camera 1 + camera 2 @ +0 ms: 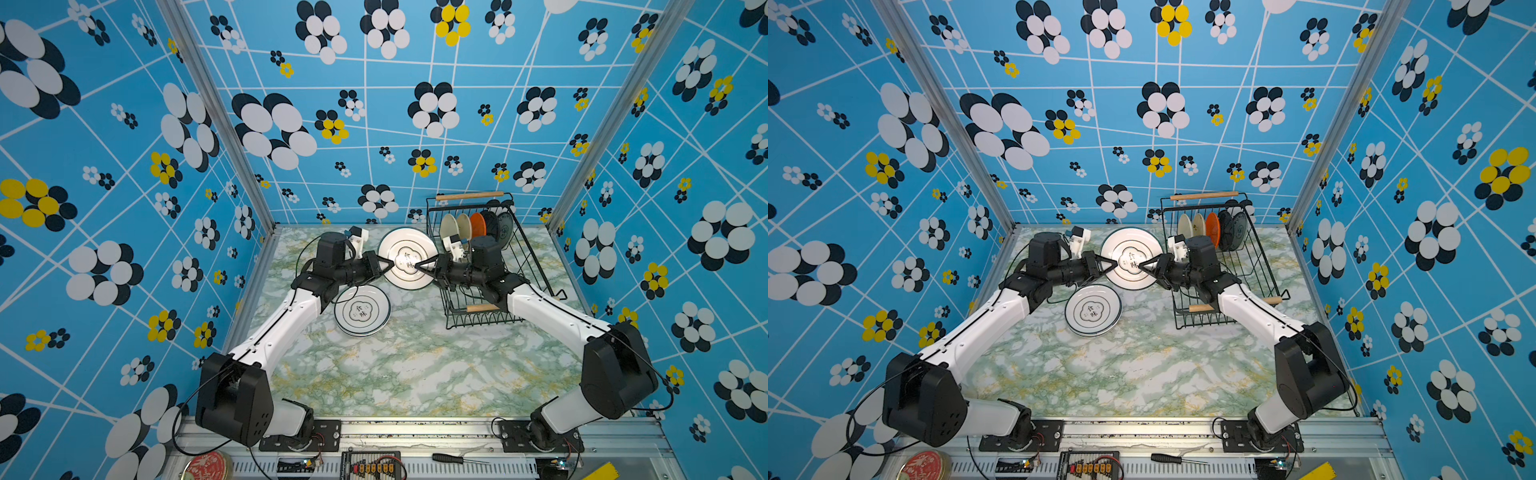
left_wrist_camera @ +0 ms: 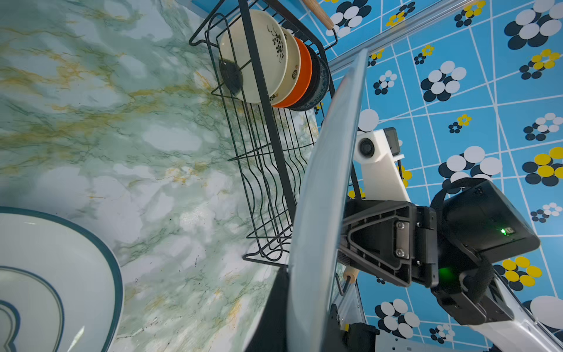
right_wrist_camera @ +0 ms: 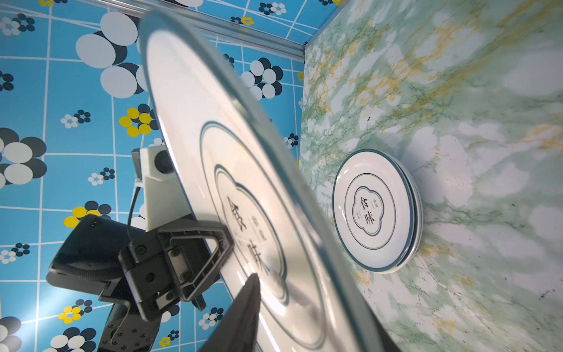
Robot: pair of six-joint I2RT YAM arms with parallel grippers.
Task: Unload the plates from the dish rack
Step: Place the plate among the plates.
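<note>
A large white plate (image 1: 405, 249) (image 1: 1129, 249) with a dark rim and printed emblem hangs above the table between both arms. My left gripper (image 1: 390, 262) (image 2: 304, 311) is shut on its left edge. My right gripper (image 1: 417, 266) (image 3: 316, 311) straddles the opposite edge, open, with one finger (image 3: 253, 283) lifted off the plate's face. Matching plates (image 1: 362, 311) (image 3: 377, 210) lie stacked flat on the table below the left arm. The black wire dish rack (image 1: 528, 249) (image 2: 268, 152) stands at the back right. It holds a row of small upright plates (image 1: 473, 226) (image 2: 274, 67): cream, orange and dark.
The right arm reaches over the rack's near wooden handle (image 1: 482, 308). Patterned walls close in the table on three sides. On the front rail lie a red round tin lid (image 1: 208, 467), a screwdriver (image 1: 453, 458) and a connector board (image 1: 372, 467).
</note>
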